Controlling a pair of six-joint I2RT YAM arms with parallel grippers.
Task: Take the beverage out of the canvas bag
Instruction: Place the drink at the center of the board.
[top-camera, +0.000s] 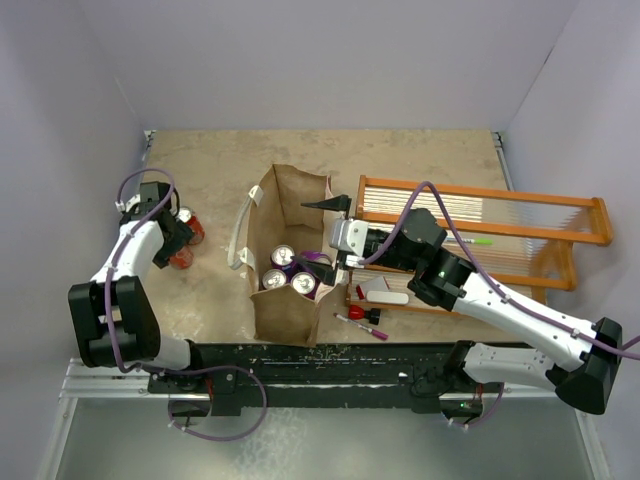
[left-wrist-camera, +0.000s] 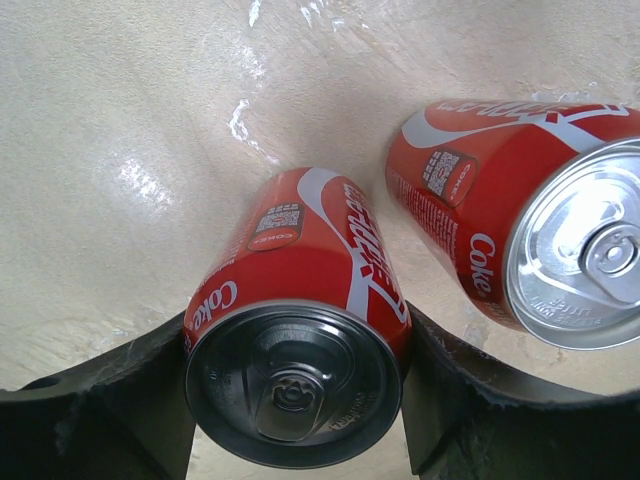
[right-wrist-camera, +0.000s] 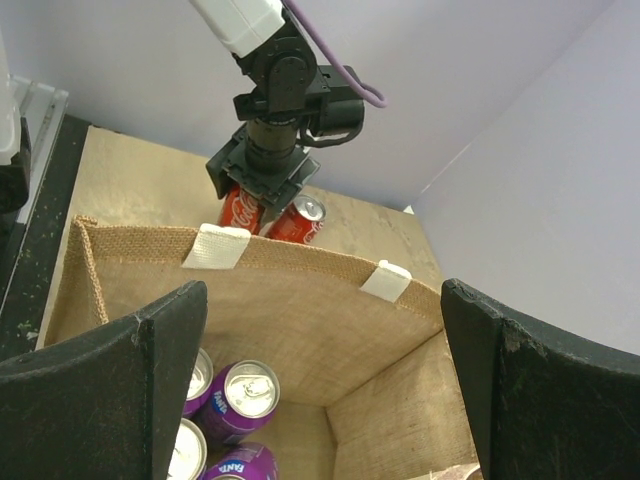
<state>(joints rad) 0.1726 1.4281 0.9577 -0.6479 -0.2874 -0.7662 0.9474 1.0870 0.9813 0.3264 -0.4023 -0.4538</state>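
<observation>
The tall tan-brown canvas bag (top-camera: 287, 195) stands open-topped on the beige table (top-camera: 420, 150). A white loop handle (top-camera: 240, 236) hangs down outside the left wall of the canvas bag.

Contents of the canvas bag: at least three purple drink cans (top-camera: 283, 256) with silver tops. They stand upright and are packed together in the near half. One label reads "Fanta" in the right wrist view. The far half shows only the bare bag floor.

The right gripper (top-camera: 325, 233) hangs over the right edge of the canvas bag. Its two black fingers (right-wrist-camera: 100, 390) stand fully apart with nothing between them. Its wrist camera looks down between them into the bag opening.

To the left of the canvas bag, outside it, two red Coca-Cola cans stand upright on the table, just beside each other. The left gripper (left-wrist-camera: 298, 340) is clamped on the nearer red can (left-wrist-camera: 310, 250), with one finger pressed against each side of its upper rim. The farther red can (left-wrist-camera: 520, 220) stands free, untouched by the fingers.

To the right of the canvas bag lies an orange wooden-framed rack (top-camera: 480, 190). A pink marker (top-camera: 362, 327) and a small white object (top-camera: 385, 293) lie at the near right corner of the canvas bag.
</observation>
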